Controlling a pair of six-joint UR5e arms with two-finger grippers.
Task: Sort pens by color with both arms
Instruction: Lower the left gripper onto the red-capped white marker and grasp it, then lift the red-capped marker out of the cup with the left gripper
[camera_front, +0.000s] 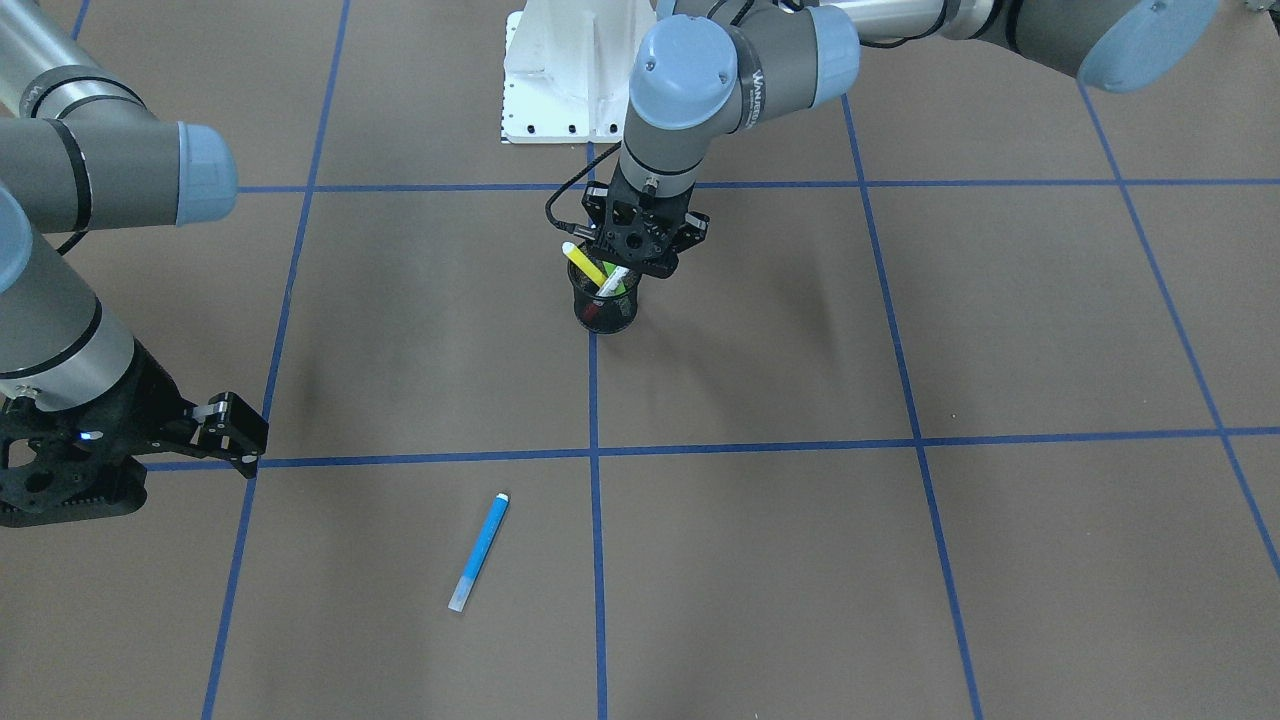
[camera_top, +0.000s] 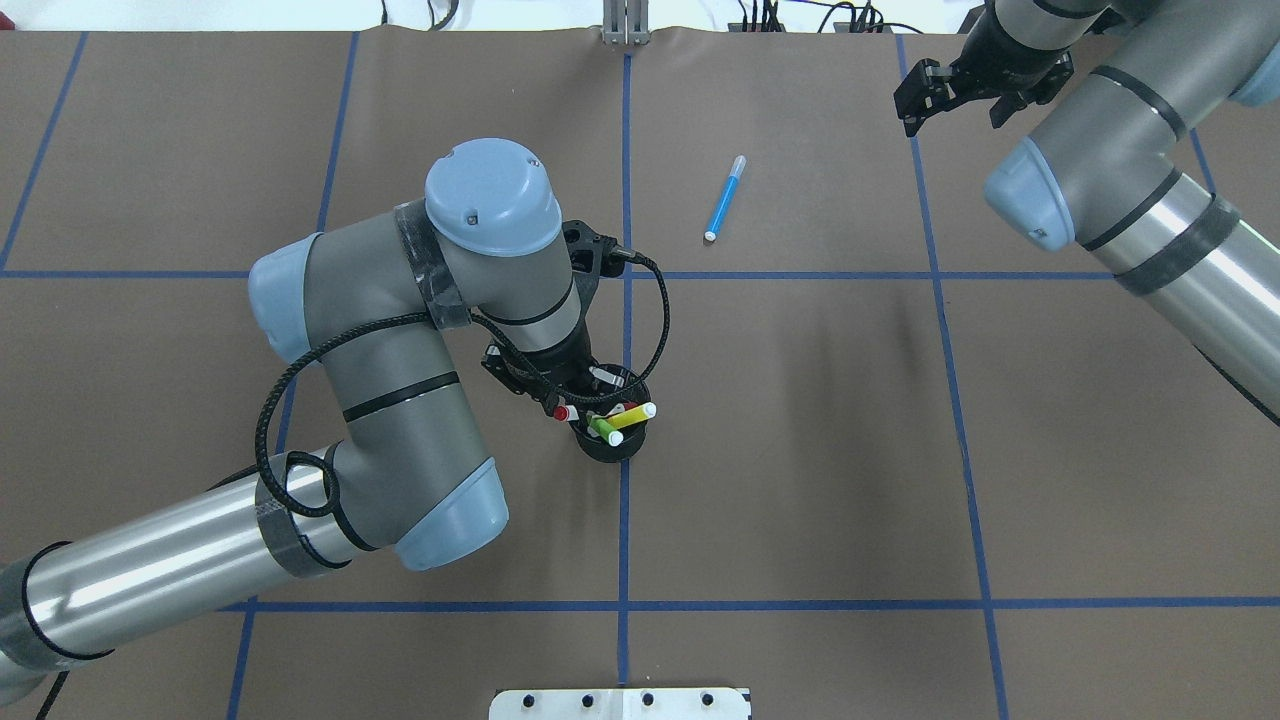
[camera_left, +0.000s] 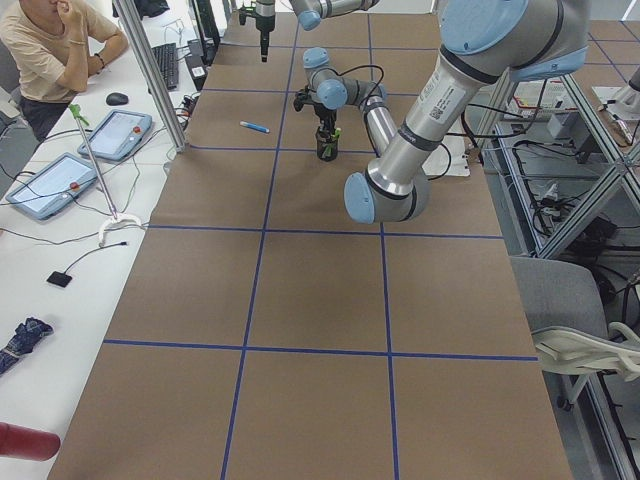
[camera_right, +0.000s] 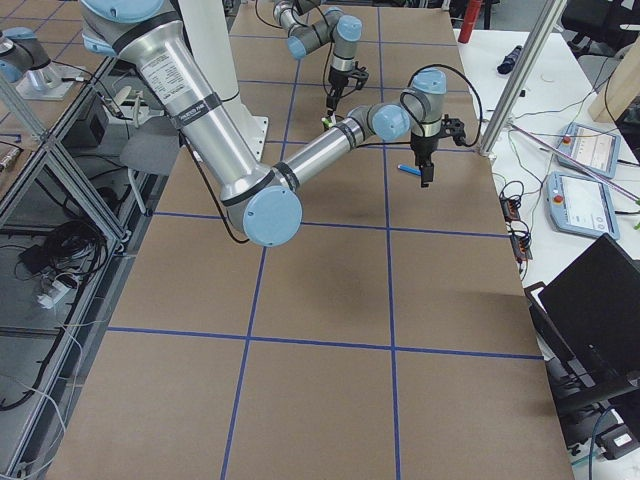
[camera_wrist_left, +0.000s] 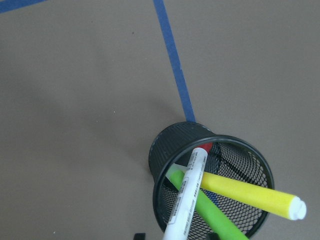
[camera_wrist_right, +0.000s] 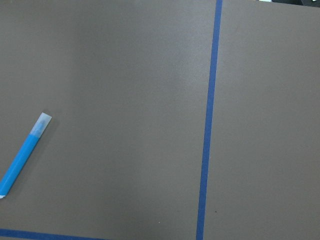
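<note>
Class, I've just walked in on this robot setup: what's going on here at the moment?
The left gripper hangs over the black mesh cup, jaws open either side of the white-barrelled pen with a red end. The yellow pen and bright green pen lean in the same cup. The blue pen lies alone on the brown table. The right gripper, open and empty, hovers beside it.

The cup stands at the centre of the counter on a tape line, with three pens leaning inside it and the left tool directly above. A fourth pen lies flat on the counter beyond the cup (the side away from the robot), toward the right tool.
</note>
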